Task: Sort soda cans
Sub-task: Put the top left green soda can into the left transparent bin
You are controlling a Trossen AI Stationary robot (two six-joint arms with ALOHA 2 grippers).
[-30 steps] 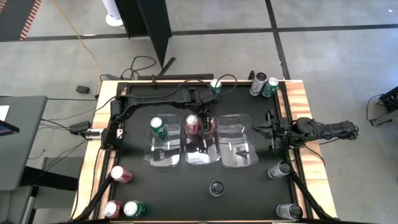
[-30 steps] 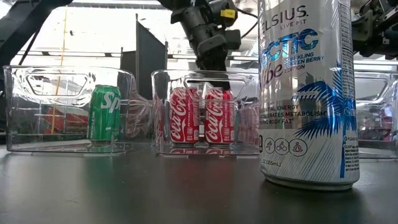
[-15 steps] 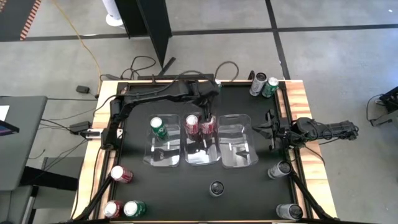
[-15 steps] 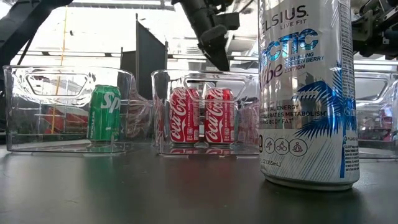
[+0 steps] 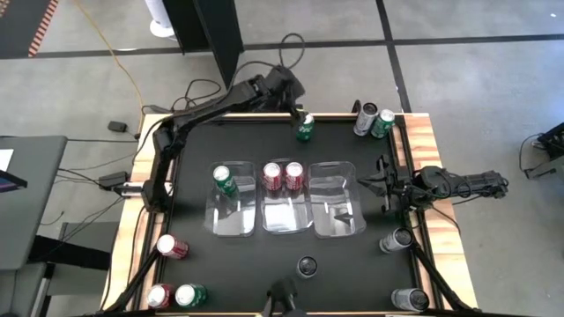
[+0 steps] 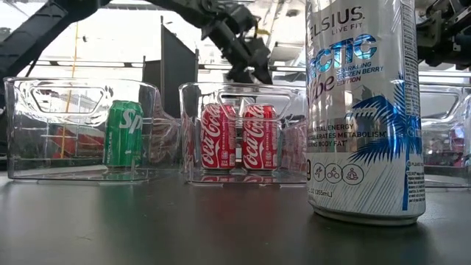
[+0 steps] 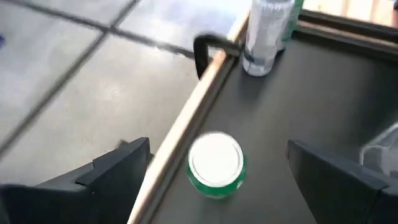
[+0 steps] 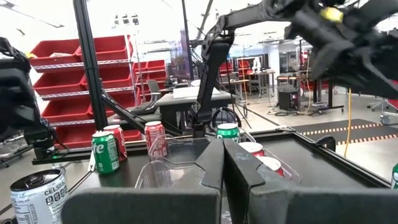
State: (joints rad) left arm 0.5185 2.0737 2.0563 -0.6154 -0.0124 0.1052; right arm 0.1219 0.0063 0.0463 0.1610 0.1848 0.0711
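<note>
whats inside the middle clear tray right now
Two red cans stand upright side by side at the far end of the middle tray; the rest of it shows nothing else from above. In the low view the tall silver can covers its right edge.

A workshop: red storage bins (image 8: 59,74) on racks, workbenches (image 8: 186,99) behind.

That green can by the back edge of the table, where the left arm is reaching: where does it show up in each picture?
High view: green can at the table's back edge, under the open left gripper.
Low view: not identifiable.
Left wrist view: green can, seen from above between the fingers.
Right wrist view: green can, cut off at the right edge.
Shared landmark: the silver can at the back corner.
</note>
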